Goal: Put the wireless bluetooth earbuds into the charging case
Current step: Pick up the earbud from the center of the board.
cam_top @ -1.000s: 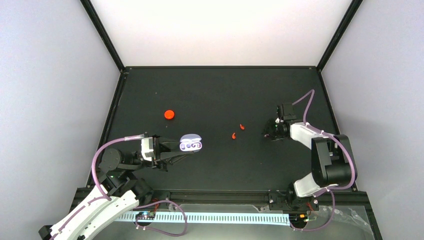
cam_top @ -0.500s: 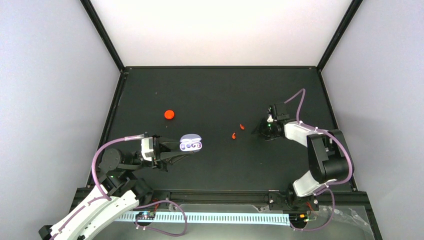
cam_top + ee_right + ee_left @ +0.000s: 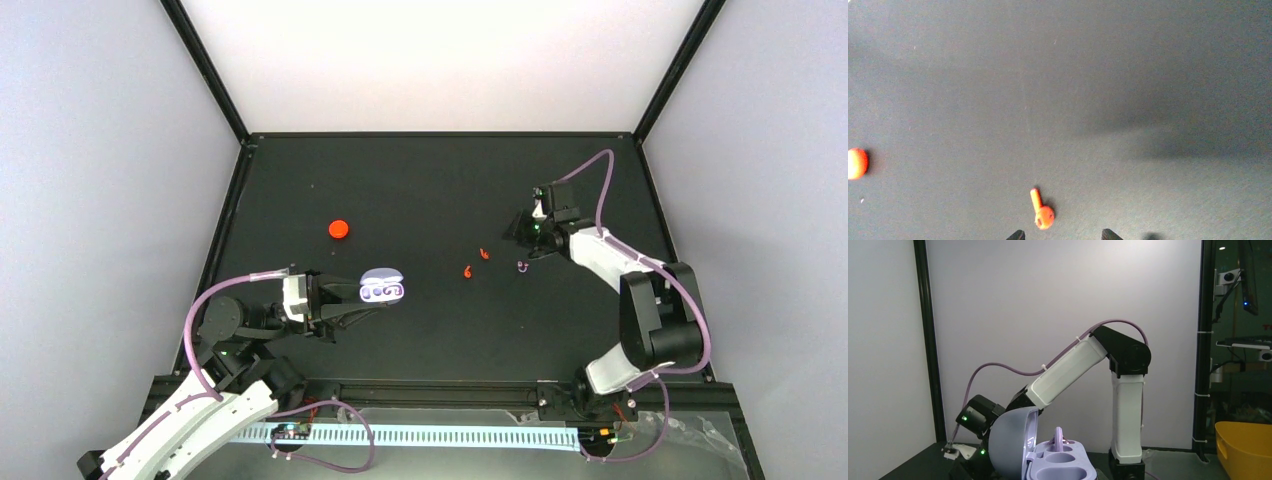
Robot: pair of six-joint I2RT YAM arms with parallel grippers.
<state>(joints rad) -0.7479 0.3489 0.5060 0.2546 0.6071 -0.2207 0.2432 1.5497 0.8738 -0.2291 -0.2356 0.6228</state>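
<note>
Earbuds are scattered across my screens. One small purple hooked earbud [image 3: 1058, 436] stands in a well of the open lavender plastic charging case [image 3: 1060, 469]. A second purple earbud [image 3: 522, 266] lies loose on the black matte table [image 3: 420, 180], just on the near side of the right gripper [image 3: 524, 232].

The first red-orange hooked earbud [image 3: 467, 271] and the second red-orange earbud [image 3: 484, 254] lie close together on the table, between the lavender case and that gripper. My right wrist view shows one of them just ahead of the left fingertip [image 3: 1017, 234]. The right jaws stand partly apart with nothing between them.

The left gripper [image 3: 358, 300] is clamped narrow on the lavender case, holding it with the lid up. A round red-orange closed case [image 3: 339, 229] sits well apart, farther back on the left.
</note>
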